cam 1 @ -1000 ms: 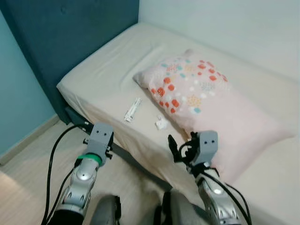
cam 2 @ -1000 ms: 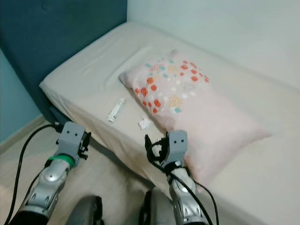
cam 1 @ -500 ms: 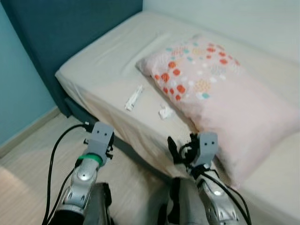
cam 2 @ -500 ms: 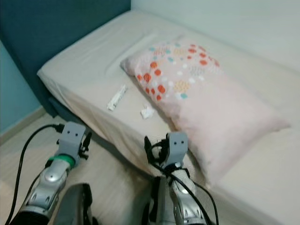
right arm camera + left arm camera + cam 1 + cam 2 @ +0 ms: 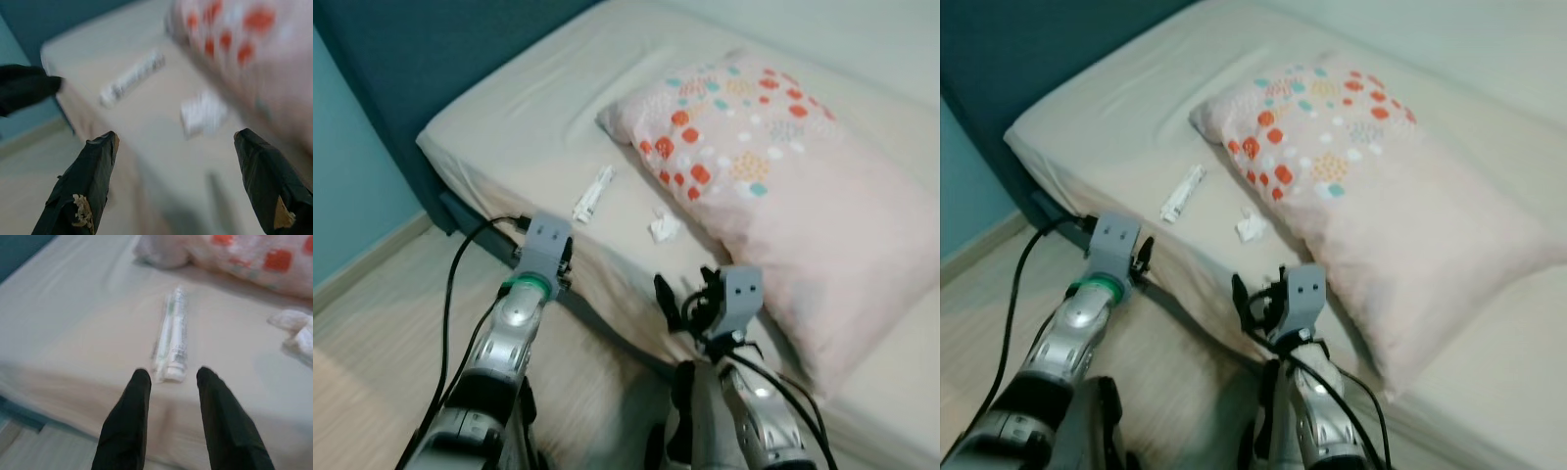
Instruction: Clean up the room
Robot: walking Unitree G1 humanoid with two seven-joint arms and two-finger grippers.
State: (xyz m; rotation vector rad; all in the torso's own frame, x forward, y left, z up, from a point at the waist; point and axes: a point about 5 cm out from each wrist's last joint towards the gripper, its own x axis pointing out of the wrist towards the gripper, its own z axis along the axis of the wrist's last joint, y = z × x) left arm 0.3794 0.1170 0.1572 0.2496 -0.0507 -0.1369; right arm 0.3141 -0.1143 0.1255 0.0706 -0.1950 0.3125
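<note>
Lower left of the head view, left arm: my silver forearm rises from the bottom edge toward the mattress side, and my left gripper sits at the edge of the bed.
Left fingers: parted a little and holding nothing; in the left wrist view the two black tips frame the near end of the tube without touching it.
Lower centre, right arm: raised from the bottom edge, my right gripper held just short of the mattress side, below the pillow's near edge.
Right fingers: spread wide and empty; the right wrist view is blurred.
Tube: slim, white with green print, lying flat on the sheet left of centre, its long axis running away from my left gripper.
Crumpled tissue: small white wad on the sheet, just beside the pillow's lower edge, to the right of the tube and apart from it.
Pillow: pale pink with red, orange and teal dots at its upper end, lying diagonally across the upper right.
Bed surround: dark blue headboard at upper left, pale floor at lower left.
</note>
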